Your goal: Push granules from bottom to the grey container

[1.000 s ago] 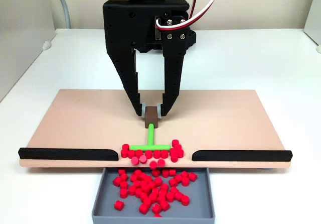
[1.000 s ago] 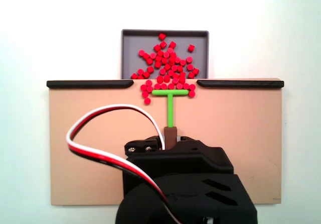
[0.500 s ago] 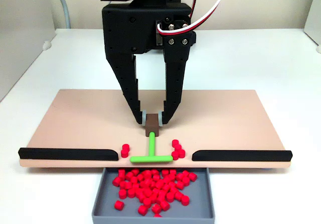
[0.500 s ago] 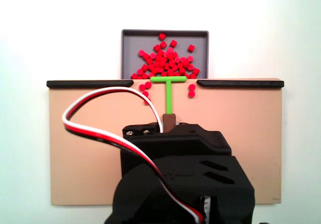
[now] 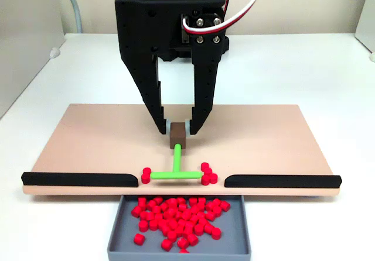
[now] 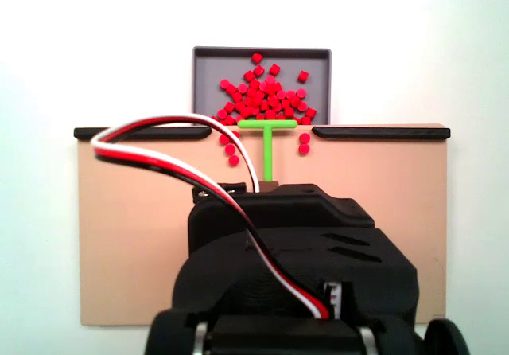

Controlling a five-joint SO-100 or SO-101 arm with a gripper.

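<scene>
We are seeing the black two-finger gripper (image 5: 178,130) closing its fingertips on the brown block handle of the green T-shaped plastic pusher (image 5: 175,173). Most small red plastic cylinder granules (image 5: 176,220) are lying in the shallow grey rectangular plastic tray (image 5: 236,244), just below the gap between the black strips (image 5: 79,179). We are judging the job mostly done: a few granules (image 5: 207,174) are sitting beside each end of the crossbar on the flat tan board (image 5: 263,138), left to sweep.
</scene>
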